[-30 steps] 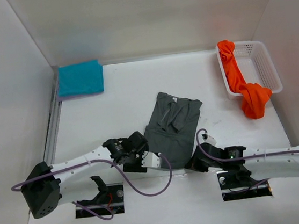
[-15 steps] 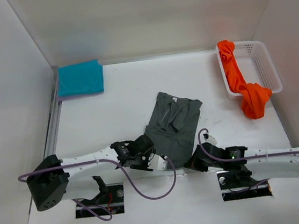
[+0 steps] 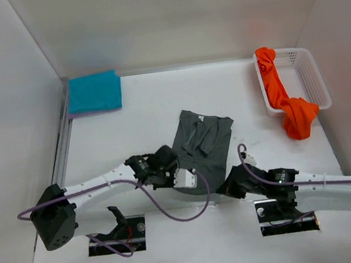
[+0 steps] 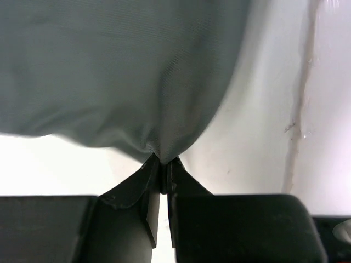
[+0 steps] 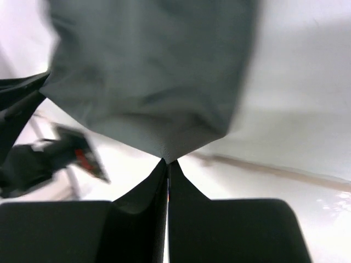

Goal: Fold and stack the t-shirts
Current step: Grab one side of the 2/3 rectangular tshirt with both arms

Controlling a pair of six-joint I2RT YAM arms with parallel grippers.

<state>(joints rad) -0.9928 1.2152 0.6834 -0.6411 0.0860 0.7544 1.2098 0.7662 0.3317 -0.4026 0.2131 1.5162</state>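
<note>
dark grey t-shirt (image 3: 203, 140), shown spread but creased at the middle of the tabletop (image 3: 130, 124), its collar end turned toward the far side; the near-left corner of its hem is pinched by the left claw (image 4: 162, 164), whose fingers are closed together on the cloth, and the near-right corner is gripped likewise by the right claw (image 5: 166, 162), also clamped on the fabric; at each claw the cloth is seen gathered to a point. teal t-shirt (image 3: 94, 92), folded into a rectangle, is set in the far-left corner upon a lavender t-shirt (image 3: 88, 113), of which only a thin edge is shown. orange t-shirt (image 3: 284, 103) is draped, unfolded, over the near rim of a white mesh basket (image 3: 315, 84) at the far right
</note>
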